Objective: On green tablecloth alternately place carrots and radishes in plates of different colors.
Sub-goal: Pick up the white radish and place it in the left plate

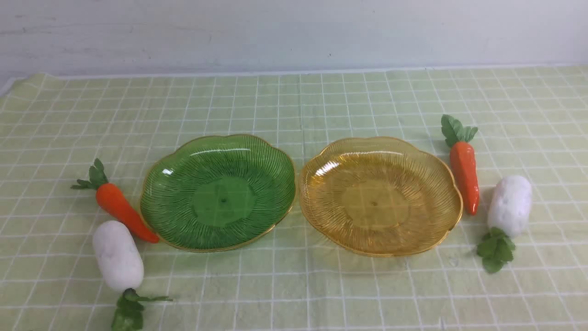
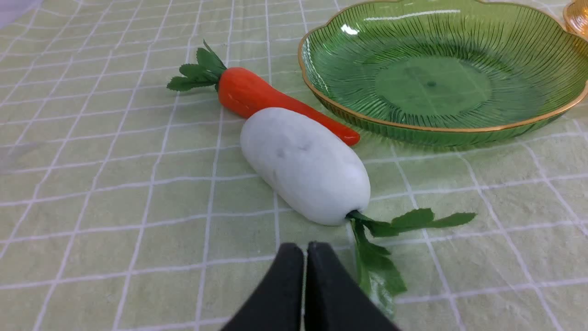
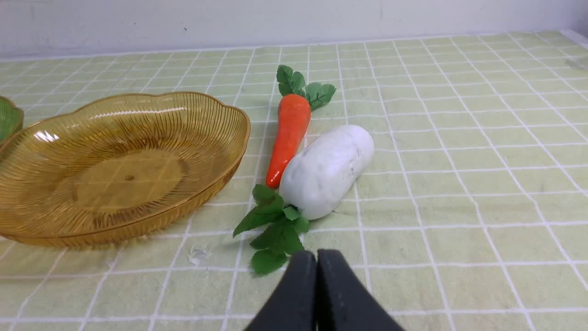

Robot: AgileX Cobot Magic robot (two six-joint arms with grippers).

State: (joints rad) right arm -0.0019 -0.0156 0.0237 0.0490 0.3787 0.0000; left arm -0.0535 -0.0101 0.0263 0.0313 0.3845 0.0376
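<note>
On the green tablecloth (image 1: 294, 105) stand a dark green plate (image 1: 174, 184) and an amber plate (image 1: 427, 184), side by side, both with nothing in them. A carrot (image 1: 121, 207) and a radish (image 1: 117, 255) lie left of the green plate; the carrot's tip touches its rim. A second carrot (image 1: 464, 170) and radish (image 1: 510, 204) lie right of the amber plate. Neither gripper shows in the front view. My left gripper (image 2: 305, 250) is shut and empty, just short of the left radish (image 2: 305, 163). My right gripper (image 3: 317, 257) is shut and empty, just short of the right radish (image 3: 326, 168).
A pale wall (image 1: 294, 32) rises behind the cloth's far edge. The cloth's left corner (image 1: 18, 82) folds up slightly at the back.
</note>
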